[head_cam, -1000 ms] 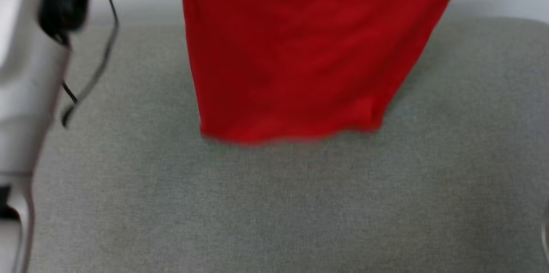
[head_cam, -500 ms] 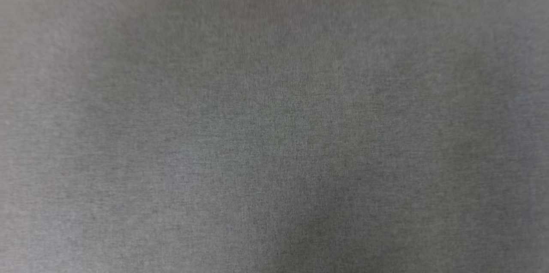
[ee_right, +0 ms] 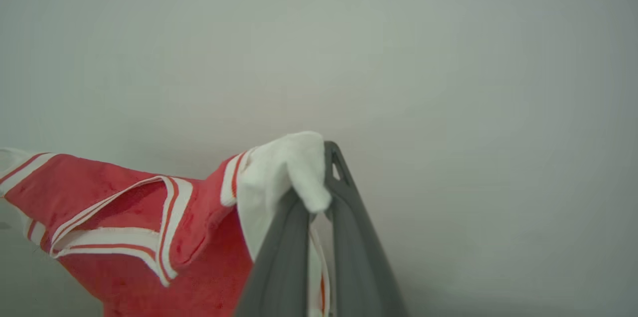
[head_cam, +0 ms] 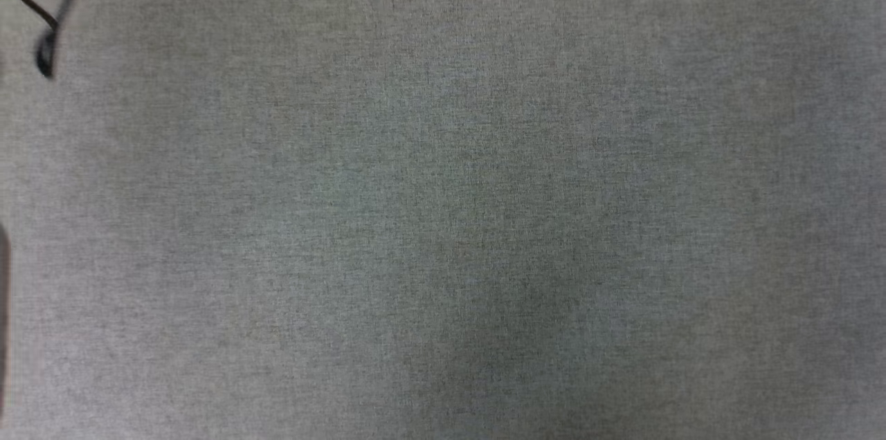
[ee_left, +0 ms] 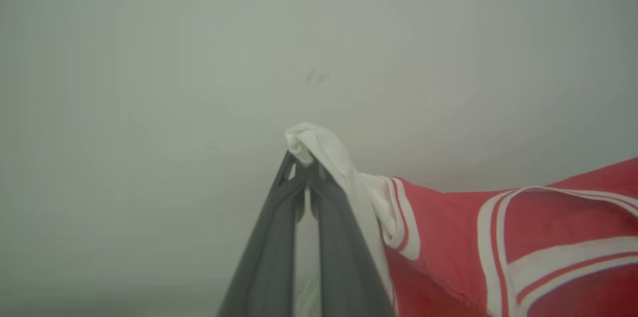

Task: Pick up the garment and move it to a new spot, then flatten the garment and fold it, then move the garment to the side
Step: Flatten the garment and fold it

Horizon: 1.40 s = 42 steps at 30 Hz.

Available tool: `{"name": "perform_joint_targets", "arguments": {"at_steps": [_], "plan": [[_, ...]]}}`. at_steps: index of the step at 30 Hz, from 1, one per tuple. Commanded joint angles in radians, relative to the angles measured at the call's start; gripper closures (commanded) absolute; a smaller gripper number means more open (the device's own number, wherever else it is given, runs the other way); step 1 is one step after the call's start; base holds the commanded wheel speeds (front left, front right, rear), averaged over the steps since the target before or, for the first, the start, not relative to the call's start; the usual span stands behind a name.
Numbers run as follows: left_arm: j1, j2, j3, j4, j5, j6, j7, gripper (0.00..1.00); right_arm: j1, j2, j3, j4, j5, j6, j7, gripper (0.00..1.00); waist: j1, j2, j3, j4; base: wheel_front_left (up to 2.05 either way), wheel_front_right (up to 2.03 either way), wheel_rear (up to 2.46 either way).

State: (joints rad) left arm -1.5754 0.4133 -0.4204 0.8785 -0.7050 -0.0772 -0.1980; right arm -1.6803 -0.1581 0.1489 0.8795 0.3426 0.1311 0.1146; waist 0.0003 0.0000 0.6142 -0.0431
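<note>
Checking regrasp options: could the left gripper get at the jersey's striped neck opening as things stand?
Probably not without letting go. The left gripper is shut on the white sleeve of the jersey, and the striped neck opening hangs off to the side of its fingers, not ahead.

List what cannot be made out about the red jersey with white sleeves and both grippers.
Left wrist view: red white-sleeved fabric jersey runs off the right and bottom edges.
Right wrist view: bunched white sleeve covers one fingertip of the dark right gripper.
Head view: thin black cable cut by the top edge.
</note>
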Motion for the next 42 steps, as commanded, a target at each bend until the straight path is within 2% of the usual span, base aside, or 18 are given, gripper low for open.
{"name": "perform_joint_targets", "arguments": {"at_steps": [1,7,11,17,21,23,30,35,39,42], "plan": [[0.037,-0.011,-0.002,0.020,-0.012,-0.014,-0.015,1.00,0.035,-0.002,0.028,0.032,0.024,-0.001,-0.012,1.00,-0.0003,0.0000,-0.016,0.002,0.00,0.00,0.00],[0.177,-0.045,-0.001,0.070,-0.057,-0.037,-0.041,1.00,0.173,0.007,0.100,0.087,0.097,-0.001,-0.037,1.00,-0.0003,0.0000,-0.080,0.005,0.00,0.00,0.00],[0.331,-0.064,0.001,0.078,-0.088,-0.048,-0.059,1.00,0.352,0.008,0.162,0.082,0.162,-0.001,-0.058,1.00,-0.0003,0.0000,-0.169,0.006,0.00,0.00,0.00],[0.648,-0.062,0.017,0.004,-0.115,-0.053,-0.068,1.00,0.691,-0.030,0.261,-0.013,0.254,-0.001,-0.093,1.00,-0.0003,0.0000,-0.336,-0.007,0.00,0.00,0.00],[0.844,-0.045,0.055,-0.080,-0.100,-0.048,-0.069,1.00,0.858,-0.068,0.298,-0.091,0.291,-0.001,-0.095,1.00,-0.0003,0.0000,-0.428,-0.018,0.00,0.00,0.00],[0.892,-0.043,0.061,-0.106,-0.091,-0.042,-0.069,1.00,0.900,-0.080,0.303,-0.111,0.298,-0.001,-0.095,1.00,-0.0003,0.0000,-0.452,-0.020,0.00,0.00,0.00],[1.232,-0.021,0.078,-0.307,-0.064,0.026,-0.068,1.00,1.197,-0.166,0.288,-0.275,0.320,-0.001,-0.051,1.00,-0.0003,0.0000,-0.595,-0.017,0.00,0.00,0.00],[1.440,0.031,0.079,-0.494,-0.069,0.113,-0.016,1.00,1.426,-0.203,0.203,-0.422,0.295,-0.001,0.012,1.00,-0.0003,0.0000,-0.650,-0.008,0.00,0.00,0.00],[1.596,0.072,0.085,-0.666,-0.074,0.202,0.043,1.00,1.610,-0.192,0.102,-0.552,0.242,-0.001,0.091,1.00,-0.0003,0.0000,-0.668,0.000,0.00,0.00,0.00],[1.690,0.084,0.089,-0.768,-0.086,0.257,0.073,1.00,1.735,-0.154,0.028,-0.644,0.194,-0.001,0.158,1.00,-0.0003,0.0000,-0.670,0.004,0.00,0.00,0.00]]}}
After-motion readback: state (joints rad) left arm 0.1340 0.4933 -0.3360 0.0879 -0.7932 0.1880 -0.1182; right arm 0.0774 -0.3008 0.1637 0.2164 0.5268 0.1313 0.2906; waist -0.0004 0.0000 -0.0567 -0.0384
